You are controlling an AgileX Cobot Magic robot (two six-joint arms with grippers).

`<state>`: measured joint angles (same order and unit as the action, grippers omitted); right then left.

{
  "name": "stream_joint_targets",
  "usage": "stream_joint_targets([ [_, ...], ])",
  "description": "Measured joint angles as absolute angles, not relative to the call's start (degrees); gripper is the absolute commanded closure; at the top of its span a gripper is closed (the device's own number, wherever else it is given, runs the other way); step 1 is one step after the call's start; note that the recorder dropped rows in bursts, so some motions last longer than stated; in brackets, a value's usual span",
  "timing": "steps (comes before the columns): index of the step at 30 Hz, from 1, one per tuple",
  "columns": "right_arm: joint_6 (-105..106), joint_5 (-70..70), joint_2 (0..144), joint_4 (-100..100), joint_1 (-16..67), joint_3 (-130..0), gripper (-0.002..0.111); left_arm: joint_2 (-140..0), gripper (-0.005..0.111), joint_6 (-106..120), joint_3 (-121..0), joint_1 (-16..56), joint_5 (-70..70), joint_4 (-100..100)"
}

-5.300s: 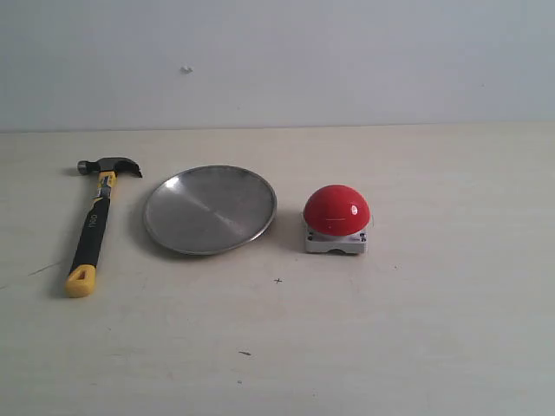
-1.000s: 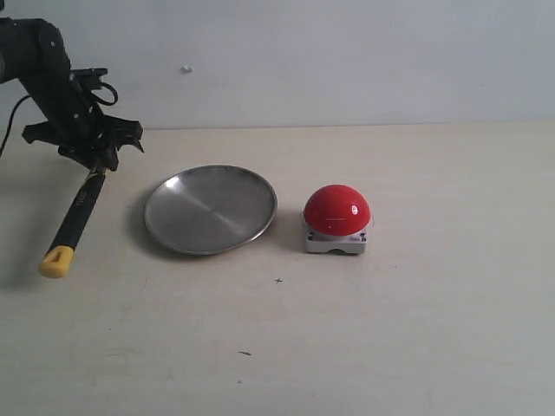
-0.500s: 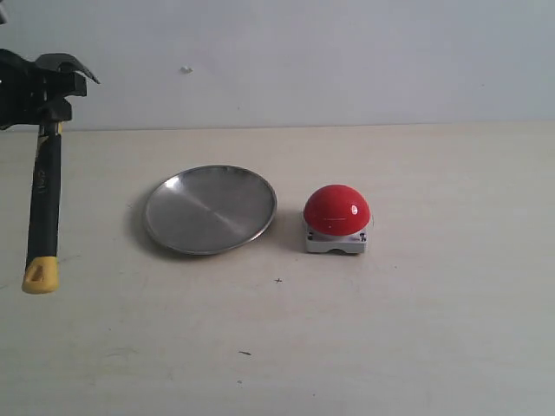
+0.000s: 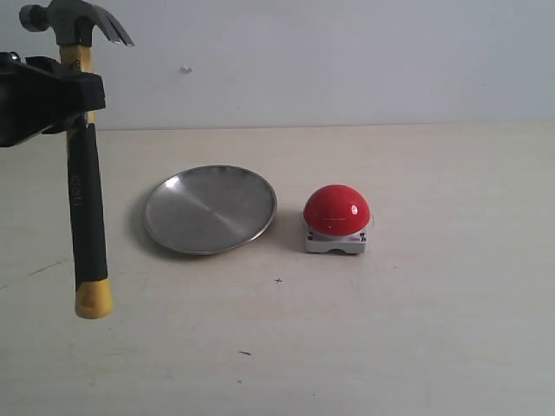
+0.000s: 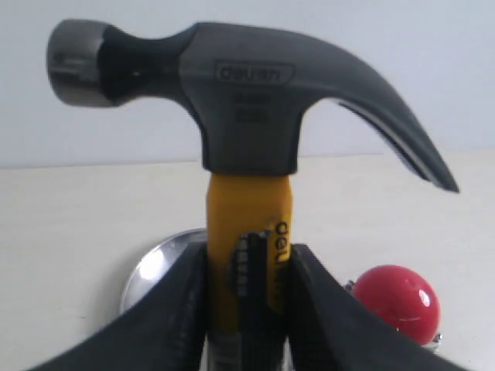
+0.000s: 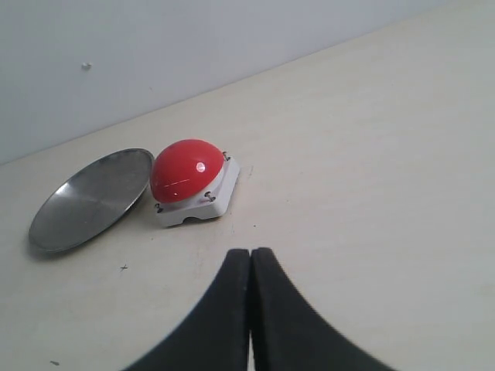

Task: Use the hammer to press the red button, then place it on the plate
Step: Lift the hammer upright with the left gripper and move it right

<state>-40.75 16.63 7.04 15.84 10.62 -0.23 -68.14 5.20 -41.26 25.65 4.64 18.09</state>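
Note:
My left gripper (image 4: 76, 94) is shut on the hammer (image 4: 85, 199), which hangs upright at the far left, head up and yellow butt end down, clear of the table. In the left wrist view the fingers (image 5: 182, 309) clamp the hammer (image 5: 247, 131) at its yellow neck, just under the dark steel head; left gripper (image 5: 247, 267). The silver plate (image 4: 210, 209) lies flat on the table right of the hammer. The red button (image 4: 336, 211) on its grey-white base sits right of the plate. My right gripper (image 6: 250, 259) is shut on nothing, off the exterior view, apart from the red button (image 6: 186, 171) and plate (image 6: 89, 199).
A pale wooden table (image 4: 434, 329) carries everything, with a plain white wall (image 4: 347, 61) behind it. A few small dark specks mark the tabletop in front of the plate.
The left gripper has lifted the hammer higher and carried it a little to the right, toward the plate. The handle hangs nearly vertical. Plate and button have not moved.

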Motion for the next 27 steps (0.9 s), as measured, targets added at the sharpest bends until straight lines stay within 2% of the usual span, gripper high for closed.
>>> stream_joint_targets([
  [3, -40.75, 16.63, 7.04, 15.84, 10.62, -0.23, 0.108, -67.05, 0.107, 2.7, -38.28, 27.65, 10.14, 18.23],
  [13, -40.75, 15.55, 7.04, 16.17, 10.62, -0.23, 0.108, -66.85, 0.107, 0.49, -32.9, 32.8, 15.14, 16.39],
  [19, -40.63, 4.44, 7.04, 17.28, 10.62, -0.23, 0.108, -66.85, 0.107, -5.03, -30.28, 33.91, 21.33, 12.0],
  [27, -43.16, -8.72, 7.04, 17.28, 10.62, -0.23, 0.108, -66.85, 0.107, -9.52, -30.14, 33.91, 22.81, 8.99],
])
